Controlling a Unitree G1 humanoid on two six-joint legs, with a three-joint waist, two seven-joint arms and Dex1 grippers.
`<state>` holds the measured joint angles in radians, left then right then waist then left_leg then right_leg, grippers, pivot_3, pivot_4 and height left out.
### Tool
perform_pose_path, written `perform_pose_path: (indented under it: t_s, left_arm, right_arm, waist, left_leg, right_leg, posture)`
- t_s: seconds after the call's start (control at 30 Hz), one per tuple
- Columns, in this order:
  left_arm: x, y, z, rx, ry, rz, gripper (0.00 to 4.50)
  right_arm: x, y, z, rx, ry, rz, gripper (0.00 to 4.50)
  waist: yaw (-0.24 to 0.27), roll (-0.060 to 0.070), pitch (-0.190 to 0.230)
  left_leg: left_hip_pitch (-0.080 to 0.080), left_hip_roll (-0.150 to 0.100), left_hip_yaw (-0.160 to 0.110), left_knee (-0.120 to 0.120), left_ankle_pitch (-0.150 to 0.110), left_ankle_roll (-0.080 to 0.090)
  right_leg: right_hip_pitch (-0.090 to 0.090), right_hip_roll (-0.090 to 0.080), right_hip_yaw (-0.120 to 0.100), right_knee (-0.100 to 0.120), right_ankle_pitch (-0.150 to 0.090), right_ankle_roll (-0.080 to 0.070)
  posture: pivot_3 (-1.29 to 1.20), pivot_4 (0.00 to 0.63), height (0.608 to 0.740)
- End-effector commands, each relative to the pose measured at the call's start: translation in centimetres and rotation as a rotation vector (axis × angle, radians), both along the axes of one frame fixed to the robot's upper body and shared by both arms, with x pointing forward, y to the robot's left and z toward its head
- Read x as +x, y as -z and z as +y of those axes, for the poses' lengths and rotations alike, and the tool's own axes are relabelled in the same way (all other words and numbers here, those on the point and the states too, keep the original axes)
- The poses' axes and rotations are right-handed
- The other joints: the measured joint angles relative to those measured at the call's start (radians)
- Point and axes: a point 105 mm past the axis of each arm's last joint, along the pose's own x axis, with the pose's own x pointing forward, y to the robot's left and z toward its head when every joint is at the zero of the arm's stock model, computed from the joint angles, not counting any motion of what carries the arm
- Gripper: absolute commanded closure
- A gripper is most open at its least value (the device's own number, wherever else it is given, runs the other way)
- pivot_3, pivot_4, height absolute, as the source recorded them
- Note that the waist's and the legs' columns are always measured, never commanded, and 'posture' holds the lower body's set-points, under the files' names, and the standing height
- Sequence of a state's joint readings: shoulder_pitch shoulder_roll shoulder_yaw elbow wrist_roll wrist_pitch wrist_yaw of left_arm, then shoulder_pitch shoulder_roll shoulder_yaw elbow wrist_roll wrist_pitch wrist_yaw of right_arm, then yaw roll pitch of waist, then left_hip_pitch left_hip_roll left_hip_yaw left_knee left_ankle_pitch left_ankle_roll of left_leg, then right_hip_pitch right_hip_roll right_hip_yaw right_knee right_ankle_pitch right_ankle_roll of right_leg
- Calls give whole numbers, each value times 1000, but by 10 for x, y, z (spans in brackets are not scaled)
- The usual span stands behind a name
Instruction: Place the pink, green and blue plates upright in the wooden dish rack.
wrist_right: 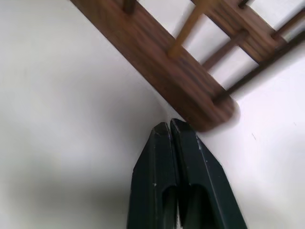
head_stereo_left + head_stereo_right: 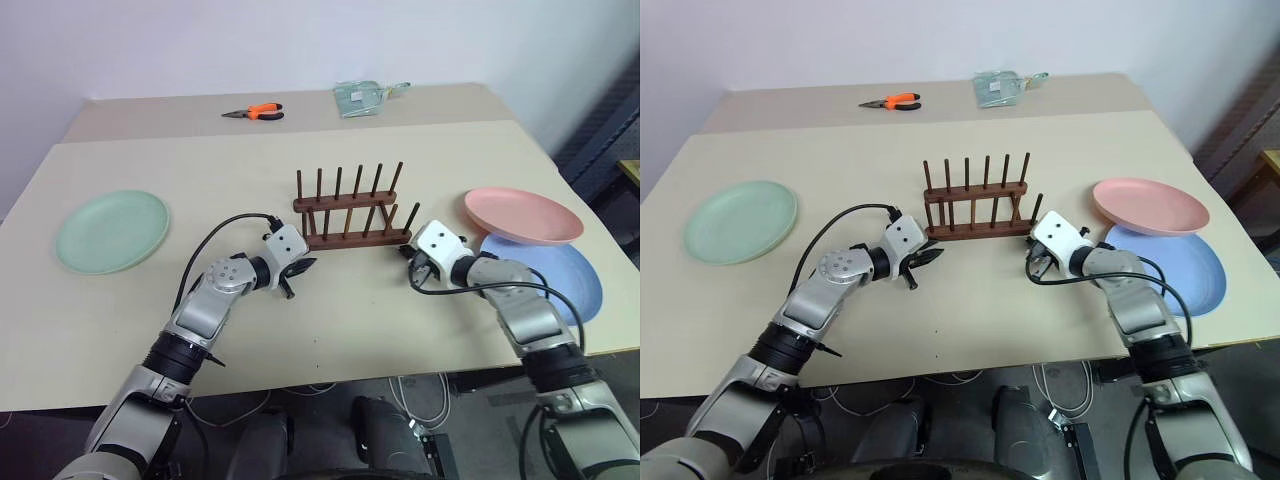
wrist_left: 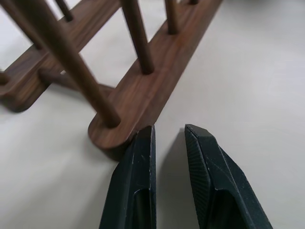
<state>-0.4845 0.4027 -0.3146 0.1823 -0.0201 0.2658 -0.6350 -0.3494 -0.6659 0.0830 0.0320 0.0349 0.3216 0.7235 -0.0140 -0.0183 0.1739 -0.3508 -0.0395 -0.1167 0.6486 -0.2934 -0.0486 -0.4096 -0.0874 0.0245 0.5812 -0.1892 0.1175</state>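
Observation:
The wooden dish rack (image 2: pixel 350 215) stands at the table's middle with nothing between its pegs. The green plate (image 2: pixel 112 230) lies flat at the far left. At the right, the pink plate (image 2: pixel 522 214) rests tilted, overlapping the blue plate (image 2: pixel 560 275) near the edge. My left gripper (image 2: pixel 300 270) sits low at the left end of the rack's near rail (image 3: pixel 157 71); its fingers stand a narrow gap apart around nothing, one tip right at the rail. My right gripper (image 1: pixel 170 126) is shut and empty, its tips at the right end of that rail (image 1: pixel 167 67).
Orange-handled pliers (image 2: pixel 255 112) and a clear plastic packet (image 2: pixel 365 97) lie at the table's far edge. The table's right edge runs close behind the blue plate. Bare tabletop lies between the green plate and the rack.

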Motion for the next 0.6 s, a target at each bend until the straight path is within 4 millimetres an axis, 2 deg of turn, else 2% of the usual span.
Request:
perform_pose_path:
  t_s: [0.03,0.1,0.17,0.23,0.37,0.47,0.53,0.6]
  left_arm:
    - [8,15,24,55,-111,26,3576]
    - [8,15,24,54,-110,24,3576]
    - [-1,11,15,32,-36,33,3576]
    - [-16,3,1,-19,73,35,3576]
    - [-46,-20,-23,-149,259,86,3576]
    - [-57,-30,-30,-170,328,101,3576]
    - [-61,-33,-33,-171,350,100,3576]
    - [-65,-37,-36,-178,368,94,3576]
  right_arm:
    - [-8,-56,-23,-14,15,-131,2742]
    - [-10,-68,-38,-60,57,-164,1750]
    - [-12,-81,-68,-194,114,-188,756]
    - [-17,-83,-91,-345,130,-178,756]
    - [-16,-66,-123,-516,138,-108,756]
    - [-8,-58,-140,-579,175,-94,756]
    - [-4,-55,-145,-586,184,-85,756]
    - [-2,-47,-148,-578,186,-67,1310]
  waist:
    - [1,1,0]
    - [1,1,0]
    - [0,2,-1]
    - [0,2,-1]
    - [-1,2,-1]
    - [0,3,0]
    - [-1,4,0]
    - [-1,4,0]
  left_leg:
    - [0,0,0,0,0,0]
    - [0,0,0,0,0,0]
    - [0,0,0,0,0,0]
    - [-1,0,0,-1,0,0]
    - [-2,0,1,-1,0,0]
    - [-3,0,1,0,0,0]
    - [-3,0,2,0,0,0]
    - [-3,0,2,0,0,0]
  right_leg:
    - [0,0,0,0,-1,1]
    - [0,0,0,0,-1,2]
    - [0,0,0,-1,-1,2]
    - [0,0,0,-1,-3,0]
    - [-1,-1,0,-2,-3,-1]
    - [-1,-1,0,-3,-3,-1]
    - [-1,-1,1,-3,-3,-1]
    - [-1,-1,1,-2,-3,-1]
  posture:
    - [0,150,740]
    - [0,150,740]
    - [0,150,740]
    - [0,150,740]
    - [0,150,740]
    - [0,150,740]
    - [0,150,740]
    - [0,150,740]
